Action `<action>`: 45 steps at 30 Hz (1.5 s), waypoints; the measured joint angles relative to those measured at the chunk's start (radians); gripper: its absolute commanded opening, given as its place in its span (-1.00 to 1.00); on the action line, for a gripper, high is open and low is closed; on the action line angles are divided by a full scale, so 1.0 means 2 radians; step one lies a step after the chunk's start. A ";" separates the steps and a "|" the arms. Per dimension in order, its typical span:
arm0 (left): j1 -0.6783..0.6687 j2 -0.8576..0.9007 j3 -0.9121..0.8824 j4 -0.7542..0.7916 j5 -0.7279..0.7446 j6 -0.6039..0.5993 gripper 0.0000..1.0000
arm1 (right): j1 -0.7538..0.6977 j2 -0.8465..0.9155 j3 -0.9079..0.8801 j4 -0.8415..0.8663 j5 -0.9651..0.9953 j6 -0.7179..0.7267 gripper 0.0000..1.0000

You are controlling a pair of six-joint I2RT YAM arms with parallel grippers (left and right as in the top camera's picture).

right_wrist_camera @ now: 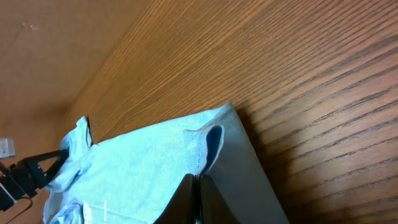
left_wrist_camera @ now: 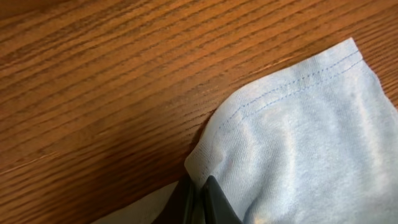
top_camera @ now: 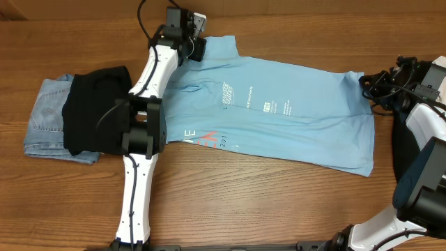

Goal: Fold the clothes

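The light blue T-shirt (top_camera: pixel 293 132) lies spread flat across the middle of the wooden table, with small print at its centre and red and white letters near its front left edge. My left gripper (top_camera: pixel 201 47) is at the shirt's far left corner and is shut on the hemmed edge (left_wrist_camera: pixel 280 93), with the fingertips (left_wrist_camera: pixel 202 196) pinching the cloth. My right gripper (top_camera: pixel 371 87) is at the shirt's far right corner. Its fingers (right_wrist_camera: pixel 196 196) are shut on the shirt's edge (right_wrist_camera: pixel 143 162).
A folded black garment (top_camera: pixel 94 111) lies on folded light denim (top_camera: pixel 43 115) at the left of the table, beside the left arm. Bare wood (top_camera: pixel 279 209) runs along the front. The left gripper also shows far off in the right wrist view (right_wrist_camera: pixel 28 171).
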 measured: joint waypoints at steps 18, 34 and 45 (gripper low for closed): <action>-0.001 0.012 0.339 -0.385 0.000 -0.009 -0.92 | 0.000 -0.076 0.000 -0.164 0.073 -0.055 -0.92; 0.003 -0.043 0.319 -0.559 -0.047 0.008 -0.92 | -0.003 -0.165 0.000 -0.361 0.252 -0.009 -0.92; 0.021 -0.159 0.077 -0.560 -0.059 0.009 -0.63 | -0.013 -0.165 0.000 -0.382 0.286 0.003 -0.92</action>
